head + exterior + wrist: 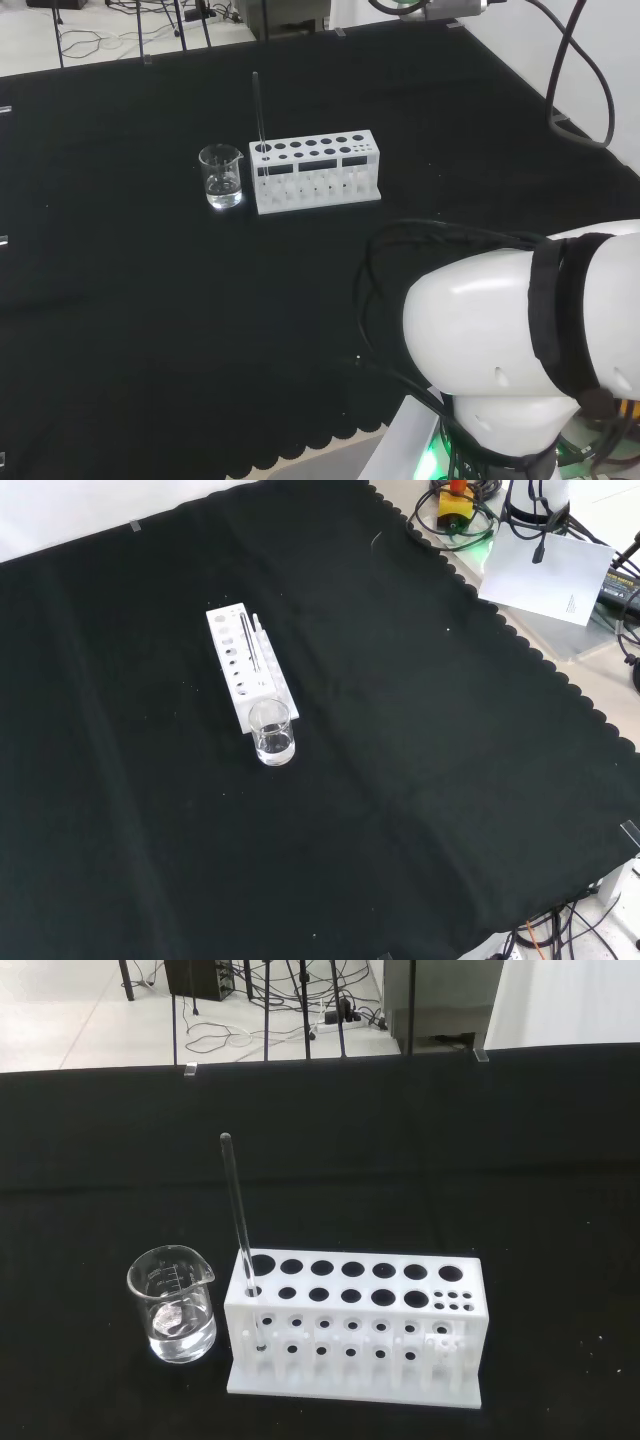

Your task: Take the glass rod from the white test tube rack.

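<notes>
Near the centre-left of the head view, a white plastic test tube rack (316, 172) with two rows of round holes stands on the black cloth (120, 300). A thin clear glass rod (257, 108) stands in the end hole at the rack's left in that view, leaning slightly and rising well above the rack's top plate. In the wrist view the rod (240, 1230) occupies the nearer-row hole at the end beside the beaker. In the front view the rod (248, 640) appears as a dark line over the rack (245, 670).

A small clear glass beaker (221, 177) with a spout stands just beside the rack at the rod's end, apart from it. The beaker (173, 1305) appears to hold a shallow layer of clear liquid; this is a judgement, as glass and liquid are hard to separate. The remaining rack holes appear empty.

The state of the hand's fingers cannot be told from these views. The task is judged to be at its start, with the rod not yet grasped.

Hazards:
- An approach from the beaker's side may tip the beaker, since it stands so close to the rod.
- A pull off the rod's axis may bind it in the hole and lift or topple the rack.
- Smooth thin glass may slip or snap under a sideways load.
</notes>
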{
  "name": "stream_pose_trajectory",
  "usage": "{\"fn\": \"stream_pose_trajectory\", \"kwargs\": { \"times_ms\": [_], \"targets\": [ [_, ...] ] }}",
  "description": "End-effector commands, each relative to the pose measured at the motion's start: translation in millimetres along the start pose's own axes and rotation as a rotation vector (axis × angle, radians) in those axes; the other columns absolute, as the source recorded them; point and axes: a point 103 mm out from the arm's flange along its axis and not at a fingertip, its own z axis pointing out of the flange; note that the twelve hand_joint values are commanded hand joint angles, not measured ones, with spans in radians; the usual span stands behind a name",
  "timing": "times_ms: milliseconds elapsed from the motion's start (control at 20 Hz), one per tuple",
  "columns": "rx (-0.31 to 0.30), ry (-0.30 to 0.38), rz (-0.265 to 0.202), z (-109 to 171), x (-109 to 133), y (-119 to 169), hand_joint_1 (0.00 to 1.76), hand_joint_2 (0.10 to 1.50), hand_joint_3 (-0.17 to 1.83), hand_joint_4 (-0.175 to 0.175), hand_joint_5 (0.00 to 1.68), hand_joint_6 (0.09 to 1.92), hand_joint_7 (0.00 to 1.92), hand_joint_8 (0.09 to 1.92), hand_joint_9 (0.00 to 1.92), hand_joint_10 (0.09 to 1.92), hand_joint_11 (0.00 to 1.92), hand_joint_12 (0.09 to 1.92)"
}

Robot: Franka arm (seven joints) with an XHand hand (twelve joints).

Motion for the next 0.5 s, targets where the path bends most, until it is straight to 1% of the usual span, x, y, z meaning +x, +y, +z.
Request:
{"fn": "stream_pose_trajectory", "kwargs": {
  "times_ms": [50,250,400,500],
  "targets": [
    [-0.003,-0.007,0.005,0,-4,0,0.63,1.14,-0.17,-0.084,0.0,0.09,0.0,0.09,0.03,0.09,0.0,0.47],
    [0.013,-0.01,0.029,4,-18,2,0.64,1.14,-0.17,-0.087,0.0,0.09,0.0,0.09,0.03,0.09,0.0,0.43],
    [0.019,-0.01,0.043,8,-20,5,0.64,1.15,-0.17,-0.087,0.0,0.09,0.0,0.09,0.03,0.09,0.0,0.42],
    [0.023,-0.013,0.038,10,-20,8,0.64,1.15,-0.17,-0.087,0.0,0.09,0.0,0.09,0.04,0.09,0.0,0.42]
  ]
}}
